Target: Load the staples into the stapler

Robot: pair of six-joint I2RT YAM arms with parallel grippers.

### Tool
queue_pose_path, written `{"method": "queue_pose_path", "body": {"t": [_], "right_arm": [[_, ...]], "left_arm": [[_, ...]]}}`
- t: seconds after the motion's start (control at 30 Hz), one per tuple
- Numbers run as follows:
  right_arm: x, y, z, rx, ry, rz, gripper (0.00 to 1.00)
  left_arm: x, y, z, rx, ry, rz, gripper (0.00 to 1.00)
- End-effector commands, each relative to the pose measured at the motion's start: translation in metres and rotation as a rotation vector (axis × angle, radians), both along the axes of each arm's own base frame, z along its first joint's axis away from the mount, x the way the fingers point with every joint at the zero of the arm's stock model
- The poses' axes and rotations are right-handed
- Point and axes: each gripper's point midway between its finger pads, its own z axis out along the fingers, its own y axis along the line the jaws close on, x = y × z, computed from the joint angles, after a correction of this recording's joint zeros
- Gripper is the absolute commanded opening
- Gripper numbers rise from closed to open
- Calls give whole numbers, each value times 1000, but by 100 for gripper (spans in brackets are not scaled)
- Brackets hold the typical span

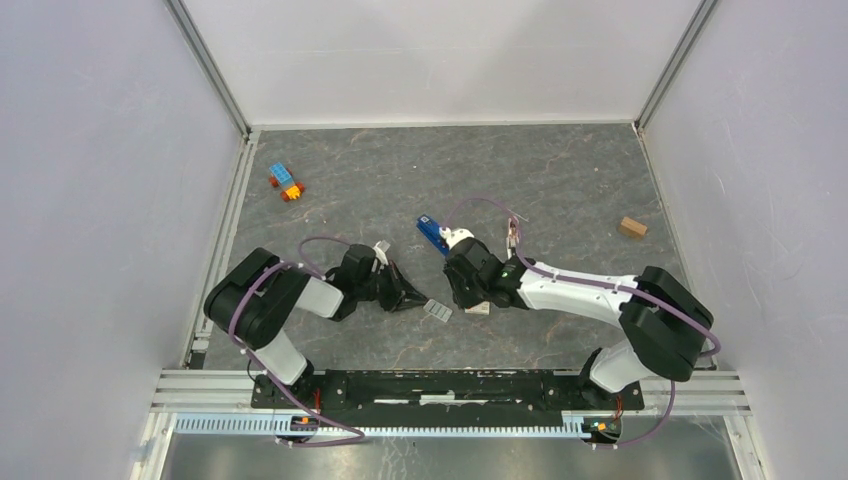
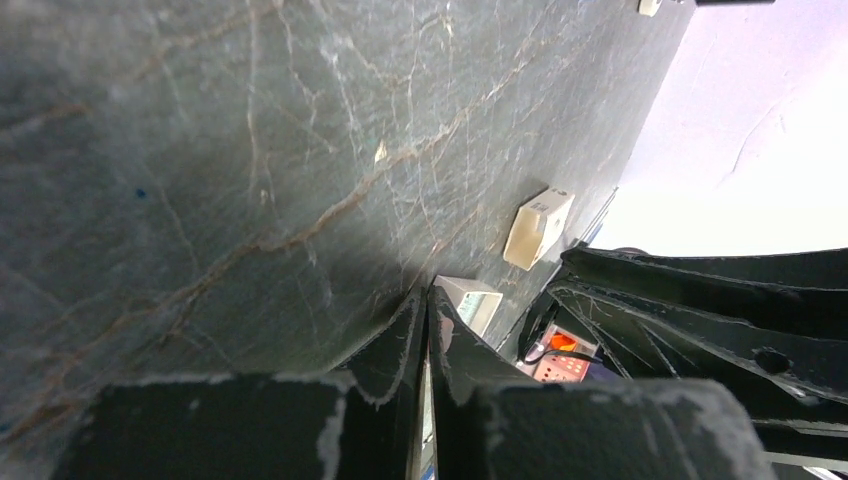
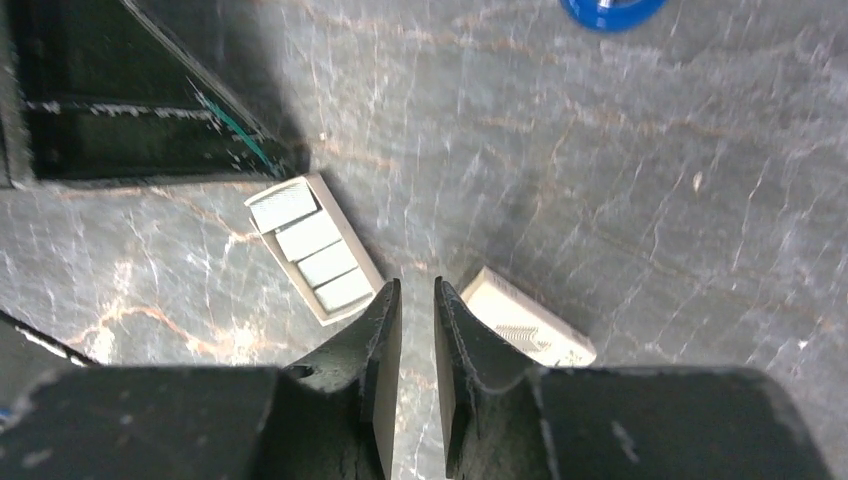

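The blue stapler (image 1: pixel 432 233) lies on the table behind my right wrist; only its blue end (image 3: pixel 610 8) shows in the right wrist view. The staples (image 1: pixel 437 310) are silvery strips in a small beige holder (image 3: pixel 312 247) between the two grippers. My left gripper (image 1: pixel 412 298) is shut, its tips (image 2: pixel 428 293) low over the table at the holder's near end (image 2: pixel 470 303); I see nothing between its fingers. My right gripper (image 3: pixel 417 292) hangs over bare table just right of the staples, with a narrow gap and nothing in it.
A small beige box (image 3: pixel 525 320) lies right of my right fingers, also visible in the top view (image 1: pixel 478 308) and left wrist view (image 2: pixel 538 228). Toy bricks (image 1: pixel 286 183) sit at the back left, a brown block (image 1: pixel 632 227) at the right. White walls enclose the table.
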Motion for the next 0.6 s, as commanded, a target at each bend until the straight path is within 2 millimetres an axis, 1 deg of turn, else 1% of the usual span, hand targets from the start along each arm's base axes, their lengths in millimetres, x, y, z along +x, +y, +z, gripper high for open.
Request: {"method": "queue_pose_path", "body": {"t": [0.0, 0.13, 0.23, 0.37, 0.57], "right_arm": [[-21, -7, 2, 10, 35, -11, 24], [-35, -7, -7, 1, 56, 3, 24], [-41, -5, -14, -8, 67, 12, 24], [-39, -6, -20, -38, 56, 1, 24], [-32, 3, -25, -47, 39, 16, 23]], "left_arm": [[-12, 9, -14, 53, 45, 44, 11], [-15, 10, -13, 56, 41, 42, 11], [-16, 11, -12, 59, 39, 40, 11], [-20, 14, -12, 73, 42, 32, 11], [-23, 14, -8, 76, 33, 32, 11]]}}
